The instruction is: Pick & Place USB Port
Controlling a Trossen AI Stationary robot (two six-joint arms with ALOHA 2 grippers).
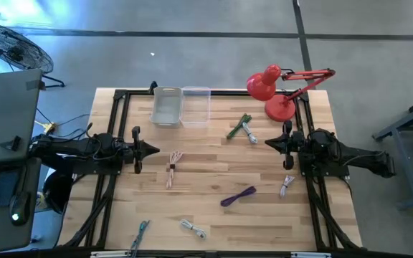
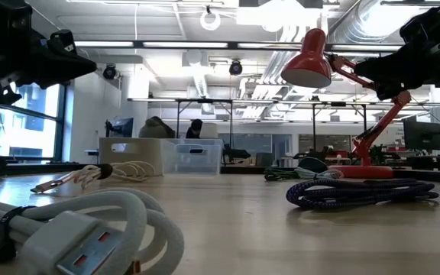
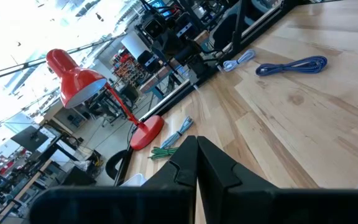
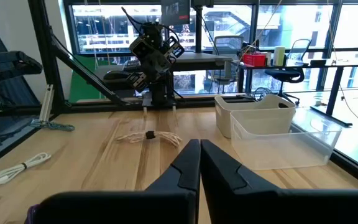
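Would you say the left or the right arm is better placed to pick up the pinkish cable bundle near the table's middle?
Left, probably. The left gripper sits shut just beside the pinkish cable bundle, while the right gripper, also shut, waits across the table.

No readable text, label, brand or number is showing in any of the four views. The distant monitors and shelves in the room behind are displaying only blurred shapes, and nothing on them is coming through as legible

In my low view the white cable [image 2: 75,229] is blurred and cut off at the lower left edge. Two people [image 2: 176,128] behind the bins are too small to make out.
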